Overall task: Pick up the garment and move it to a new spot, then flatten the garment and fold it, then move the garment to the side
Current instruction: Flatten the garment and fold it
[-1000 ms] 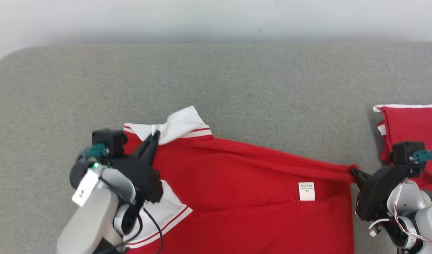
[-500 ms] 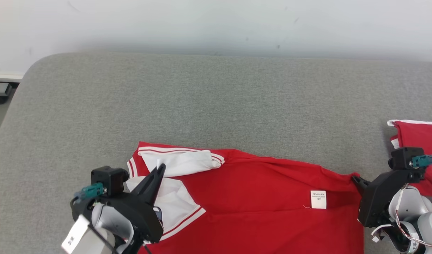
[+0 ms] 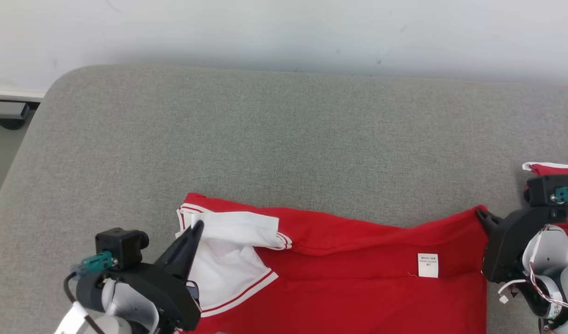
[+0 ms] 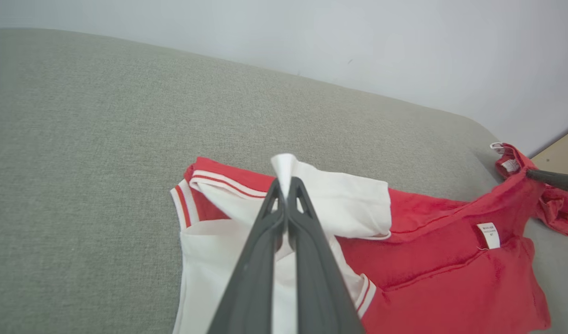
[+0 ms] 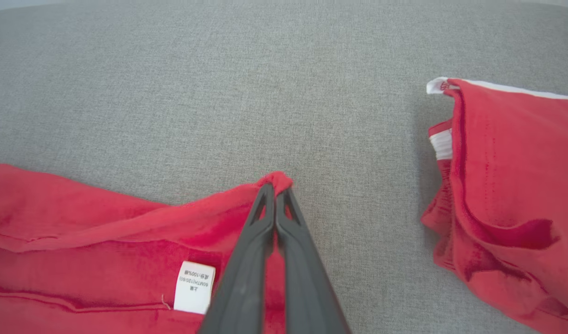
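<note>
L pincer [image 4: 284,185] clenching white sleeve [image 3: 232,227] of red garment [image 3: 358,287]; R pincer [image 5: 275,188] clenching opp. corner. Garment lying on grey surface [image 3: 265,130], robot's side. Vs 1 s ago: top edge slackening, sleeve flopping over. Prob. folding now; held edge coming over toward robot. 2nd red garment [image 5: 506,185] sitting apart, R.

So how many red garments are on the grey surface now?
2. One garment lies spread in front, its ends pinched by the left gripper and right gripper. The second garment lies bunched at the far right, partly cut off by the frame.
</note>
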You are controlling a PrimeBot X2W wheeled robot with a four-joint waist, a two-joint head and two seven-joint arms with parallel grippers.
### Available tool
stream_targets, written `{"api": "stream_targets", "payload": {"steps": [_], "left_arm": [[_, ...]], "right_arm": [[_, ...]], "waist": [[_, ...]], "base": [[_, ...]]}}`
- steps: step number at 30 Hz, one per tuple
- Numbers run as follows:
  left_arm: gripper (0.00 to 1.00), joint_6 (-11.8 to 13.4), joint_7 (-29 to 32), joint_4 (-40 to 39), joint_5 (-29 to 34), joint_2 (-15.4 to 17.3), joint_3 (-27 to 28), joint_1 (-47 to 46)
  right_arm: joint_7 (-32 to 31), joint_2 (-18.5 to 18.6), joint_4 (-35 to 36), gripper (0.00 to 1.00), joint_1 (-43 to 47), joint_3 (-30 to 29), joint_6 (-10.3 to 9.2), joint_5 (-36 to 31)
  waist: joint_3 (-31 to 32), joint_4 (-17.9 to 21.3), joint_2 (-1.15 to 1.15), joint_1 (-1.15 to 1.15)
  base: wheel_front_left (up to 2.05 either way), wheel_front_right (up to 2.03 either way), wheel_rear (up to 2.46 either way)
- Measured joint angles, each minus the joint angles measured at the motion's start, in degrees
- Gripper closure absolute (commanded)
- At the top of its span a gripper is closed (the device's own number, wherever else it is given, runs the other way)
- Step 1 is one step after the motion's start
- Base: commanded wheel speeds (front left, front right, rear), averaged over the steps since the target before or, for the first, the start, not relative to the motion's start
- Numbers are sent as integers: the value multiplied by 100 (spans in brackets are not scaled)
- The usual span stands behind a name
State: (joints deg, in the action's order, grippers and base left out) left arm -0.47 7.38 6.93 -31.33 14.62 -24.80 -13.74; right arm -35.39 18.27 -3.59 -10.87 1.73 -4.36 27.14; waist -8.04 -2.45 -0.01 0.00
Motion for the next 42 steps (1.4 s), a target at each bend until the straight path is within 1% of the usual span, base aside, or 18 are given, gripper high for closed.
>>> {"api": "stream_targets", "payload": {"steps": [4, 5, 17, 23, 25, 27, 42], "left_arm": [[100, 53, 138, -233, -51, -32, -42, 58], [100, 93, 205, -338, -135, -25, -41, 59], [100, 300, 527, -794, -243, 79, -21, 489], [100, 372, 673, -850, -278, 91, 15, 580], [100, 405, 682, -936, -310, 135, 59, 747], [100, 443, 723, -965, -318, 180, 82, 904], [100, 549, 975, -1135, -530, 116, 21, 1210]], "right_arm": [[15, -11, -34, 100, -25, 26, 0, -2], [16, -15, -38, 100, -19, 38, 0, -2], [-42, 89, -197, 100, 320, 105, 33, -53], [-100, 147, -261, 100, 565, 151, 83, -53], [-143, 147, -249, 100, 641, 201, 87, -53], [-149, 148, -218, 100, 705, 237, 134, -53], [-221, 198, -230, 100, 843, 249, 133, -93]], "waist": [[-28, -13, 0, 0], [-44, -19, 0, 0], [-75, -39, 0, 0], [-25, -117, 0, 0], [1, -137, 0, 0], [16, -147, 0, 0], [187, -177, 1, 0]], "base": [[0, 0, 0], [0, 0, 0], [0, 0, 0], [0, 0, 0], [0, 0, 0], [0, 0, 0], [0, 0, 0]]}}
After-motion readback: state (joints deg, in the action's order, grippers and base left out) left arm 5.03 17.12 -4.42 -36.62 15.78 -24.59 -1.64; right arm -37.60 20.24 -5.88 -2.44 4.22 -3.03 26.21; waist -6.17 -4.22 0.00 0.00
